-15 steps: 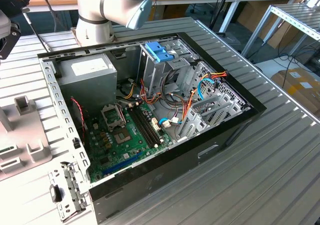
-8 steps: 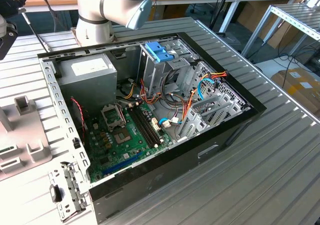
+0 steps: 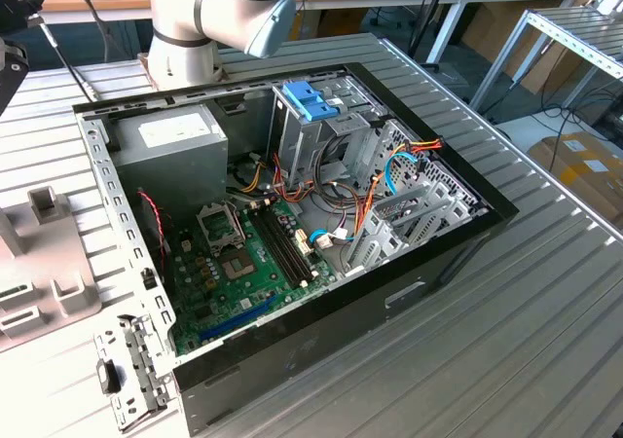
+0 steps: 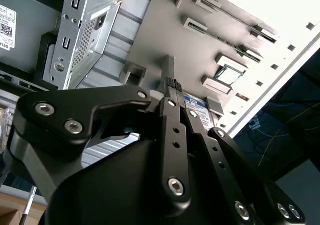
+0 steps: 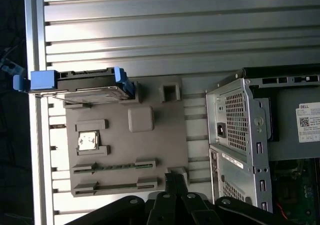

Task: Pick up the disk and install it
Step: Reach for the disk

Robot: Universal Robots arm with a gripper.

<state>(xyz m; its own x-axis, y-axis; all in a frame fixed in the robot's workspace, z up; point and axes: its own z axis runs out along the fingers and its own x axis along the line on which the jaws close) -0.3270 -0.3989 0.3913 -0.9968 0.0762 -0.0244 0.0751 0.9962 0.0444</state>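
Black fingers (image 4: 172, 115) of the gripper (image 5: 175, 177) sit pressed together with nothing between them, poised over one end of the grey holder tray (image 5: 150, 150) on the slatted worktop (image 5: 150, 35). At the tray's opposite end the disk (image 5: 75, 82) stands on its edge, with blue rails at both ends, well apart from the gripper. Beside the tray lies the open computer case (image 5: 250, 135).

Dark, blue-railed disk (image 5: 75, 83), edgewise at the grey fixture plate's (image 5: 150, 150) corner.
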